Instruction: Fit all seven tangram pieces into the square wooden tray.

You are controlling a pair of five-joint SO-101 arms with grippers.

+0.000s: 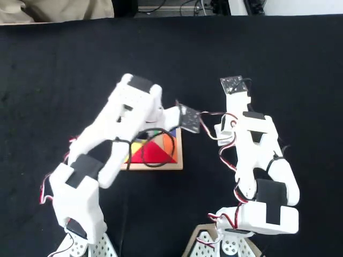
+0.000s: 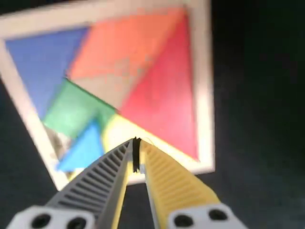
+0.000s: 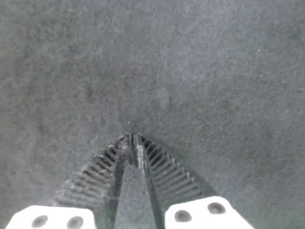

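The square wooden tray [image 1: 179, 154] lies on the black cloth under the left arm. In the left wrist view its pale rim [image 2: 206, 95] frames coloured pieces lying flat inside: a red triangle [image 2: 167, 100], an orange parallelogram [image 2: 126, 45], a dark blue piece [image 2: 40, 57], a green square [image 2: 76, 112], a light blue triangle [image 2: 86, 150] and a yellow piece [image 2: 119, 131]. My left gripper [image 2: 136, 143] hovers above the tray's yellow corner, shut on nothing. My right gripper [image 3: 133, 138] is shut and empty over bare cloth, to the right of the tray.
Black cloth [image 1: 278, 59] covers the whole table. The right arm [image 1: 257, 155] stands folded right of the tray. Both arm bases sit at the near edge. A pale fabric object [image 1: 59, 9] lies past the far left edge.
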